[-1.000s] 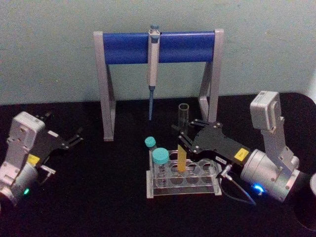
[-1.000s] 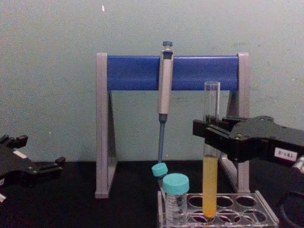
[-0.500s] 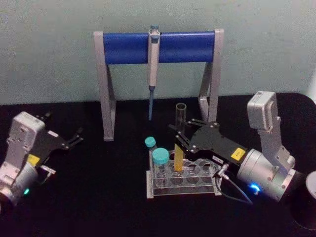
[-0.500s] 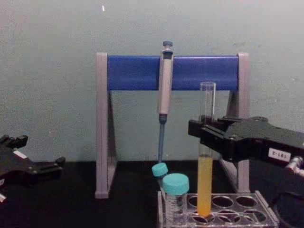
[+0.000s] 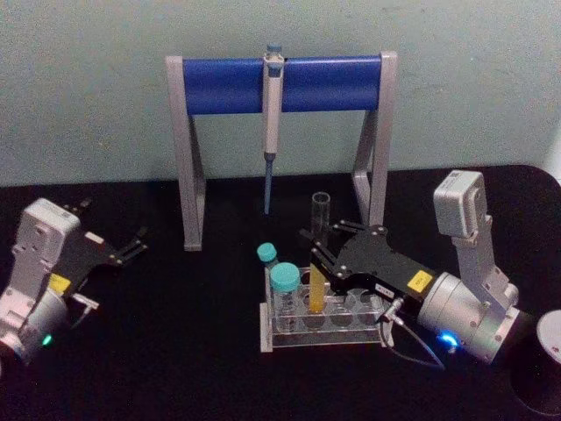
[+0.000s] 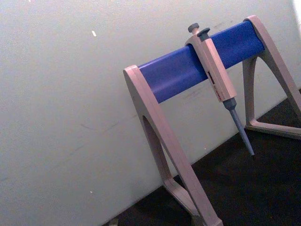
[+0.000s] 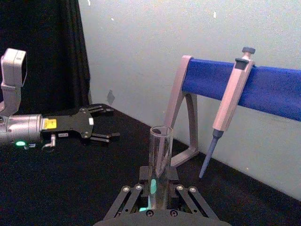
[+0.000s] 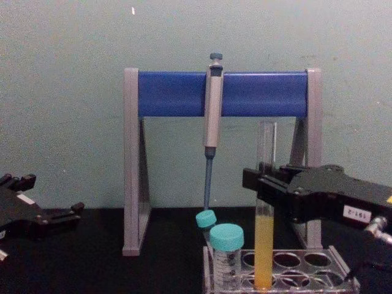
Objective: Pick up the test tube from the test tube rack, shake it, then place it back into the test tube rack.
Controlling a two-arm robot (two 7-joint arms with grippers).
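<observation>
Glass tube [image 8: 264, 245] upright, base inside a rack [image 5: 324, 335] hole; my right gripper [image 8: 264, 184] clamps its middle, left gripper [image 5: 114, 226] parked, fingers spread.

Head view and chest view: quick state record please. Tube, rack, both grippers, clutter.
test tube: upright, yellow-orange liquid in its lower part, lower end down in a rack hole
test tube rack: on the black table, two teal-capped tubes at its left end
right gripper: shut on the test tube, above the liquid line
left gripper: open, idle at the table's left, touching nothing
background: pipette hanging on the blue-barred stand behind the rack
</observation>
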